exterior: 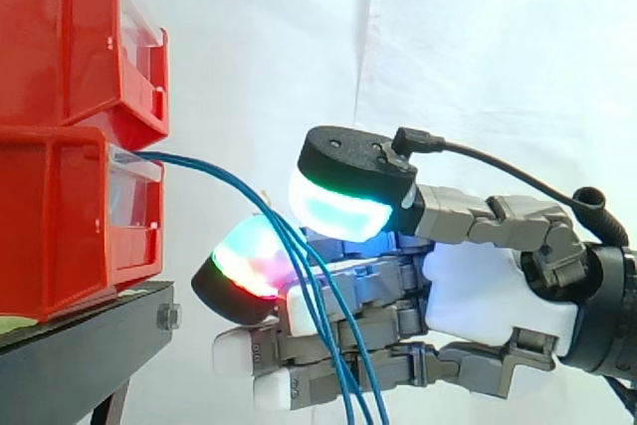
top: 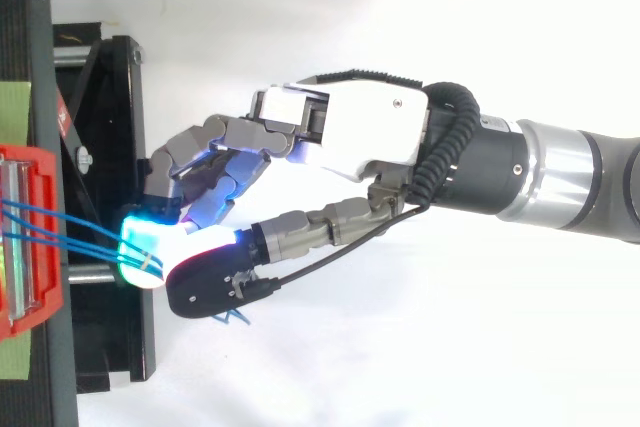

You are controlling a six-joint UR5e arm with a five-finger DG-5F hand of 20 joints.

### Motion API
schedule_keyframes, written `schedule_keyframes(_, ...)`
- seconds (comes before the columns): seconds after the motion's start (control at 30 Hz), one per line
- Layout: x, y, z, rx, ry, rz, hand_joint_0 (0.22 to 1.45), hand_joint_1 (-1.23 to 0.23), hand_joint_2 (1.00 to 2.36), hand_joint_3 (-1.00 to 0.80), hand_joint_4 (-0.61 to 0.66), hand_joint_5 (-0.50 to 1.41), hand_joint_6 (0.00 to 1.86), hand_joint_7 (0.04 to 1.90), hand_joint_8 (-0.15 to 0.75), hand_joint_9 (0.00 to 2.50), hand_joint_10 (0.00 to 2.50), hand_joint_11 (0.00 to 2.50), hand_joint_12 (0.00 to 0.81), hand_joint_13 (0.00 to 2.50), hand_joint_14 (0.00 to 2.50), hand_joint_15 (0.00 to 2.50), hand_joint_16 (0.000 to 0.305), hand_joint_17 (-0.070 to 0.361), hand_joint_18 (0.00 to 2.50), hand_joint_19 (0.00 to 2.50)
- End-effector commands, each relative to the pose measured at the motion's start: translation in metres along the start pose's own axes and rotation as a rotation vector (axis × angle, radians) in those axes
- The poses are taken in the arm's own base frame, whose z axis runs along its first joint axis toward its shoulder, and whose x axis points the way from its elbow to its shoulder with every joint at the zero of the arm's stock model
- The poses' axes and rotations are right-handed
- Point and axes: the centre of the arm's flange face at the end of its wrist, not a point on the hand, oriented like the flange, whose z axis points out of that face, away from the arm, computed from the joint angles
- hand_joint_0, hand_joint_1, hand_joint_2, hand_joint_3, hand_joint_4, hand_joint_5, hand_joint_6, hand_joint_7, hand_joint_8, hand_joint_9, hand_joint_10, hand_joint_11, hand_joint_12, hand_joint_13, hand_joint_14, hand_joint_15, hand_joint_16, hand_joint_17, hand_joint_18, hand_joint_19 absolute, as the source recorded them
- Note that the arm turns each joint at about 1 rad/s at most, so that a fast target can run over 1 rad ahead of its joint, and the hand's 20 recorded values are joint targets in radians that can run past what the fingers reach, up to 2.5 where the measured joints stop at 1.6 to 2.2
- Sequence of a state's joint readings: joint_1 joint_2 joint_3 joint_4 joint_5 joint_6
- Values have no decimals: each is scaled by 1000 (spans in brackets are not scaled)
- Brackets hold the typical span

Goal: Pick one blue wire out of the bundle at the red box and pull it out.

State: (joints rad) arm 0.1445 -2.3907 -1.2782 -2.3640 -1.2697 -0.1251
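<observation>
blue wires (exterior: 297,254) exit the clear front (exterior: 134,191) of the lower red bin (exterior: 60,226), several strands together. they arc out, then droop off the bottom of the side view. from above they run from the bin (top: 30,162) straight across to the hand (top: 360,132).

hand (exterior: 478,296) is right at the bundle, mid-span, near the bin front but apart from it in the side view. strands pass through it and hang slack below. can't tell from either angle whether it has one strand clamped, several, or none. no strand looks taut or split off from the rest.

step, my read: grasp/singulate stage. pull-out not started, all wires seated in the bin.

next move needs:
- one strand only in the grip, confirmed before any pull
- a draw straight away from the bin front, along the wire's exit line, so it slides out rather than kinks at the lip
- an eye on the neighbours: if they drag along, the grip has more than one

the bin sits on the black stand (exterior: 90,320) under a second red bin (exterior: 60,37). if they're only stacked, a hard yank could shift them.

writing: nothing legible on bins, stand or hand. green patch (top: 14,112) on the stand top reads blank from here.
</observation>
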Motion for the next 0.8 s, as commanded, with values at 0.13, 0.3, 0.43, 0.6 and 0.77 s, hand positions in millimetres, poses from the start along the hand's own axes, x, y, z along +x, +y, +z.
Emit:
schedule_keyframes(0.13, -3, 6, 5, -13, -4, 8, 636, -699, 1019, -116, 207, -203, 856, 761, 346, 899, 13, 671, 419, 718, 11, 324, 56, 126, 644, 357)
schedule_keyframes(0.3, -4, 10, 9, -14, 3, 20, 626, -691, 1017, -151, 228, -206, 861, 764, 339, 892, 14, 680, 416, 720, 11, 338, 56, 126, 642, 371)
schedule_keyframes(0.43, -5, 9, 9, -11, 4, 29, 561, -641, 1013, -309, 222, -199, 856, 787, 349, 919, 12, 684, 424, 721, 13, 346, 57, 127, 620, 400)
schedule_keyframes(0.6, -3, 10, 9, -13, 5, 38, 546, -640, 1009, -373, 230, -189, 857, 820, 357, 947, 14, 686, 430, 723, 11, 341, 57, 129, 622, 400)
schedule_keyframes(0.77, -5, 9, 9, -8, 4, 36, 567, -716, 1007, -390, 230, -184, 918, 848, 355, 974, 14, 736, 426, 737, 11, 342, 56, 125, 643, 387)
